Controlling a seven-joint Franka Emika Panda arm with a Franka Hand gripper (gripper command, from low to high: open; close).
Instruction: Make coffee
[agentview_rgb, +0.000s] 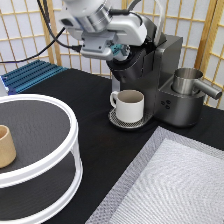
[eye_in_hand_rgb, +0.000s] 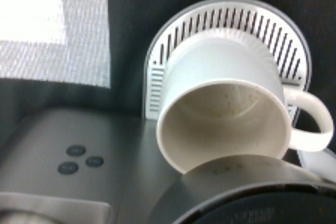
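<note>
Coffee machine (agentview_rgb: 160, 75) beneath gripper (agentview_rgb: 120, 51)

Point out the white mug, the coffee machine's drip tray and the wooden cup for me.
white mug (agentview_rgb: 131, 105): exterior view, on its outer wall.
white mug (eye_in_hand_rgb: 225, 145): wrist view, inside the open mouth.
drip tray (eye_in_hand_rgb: 217, 25): wrist view, on the slotted grille.
wooden cup (agentview_rgb: 5, 146): exterior view, on its side wall.

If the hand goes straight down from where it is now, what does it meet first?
Probably the top of the coffee machine: the hand hangs just above its brewing head, over the white mug. Depth is uncertain.
</note>
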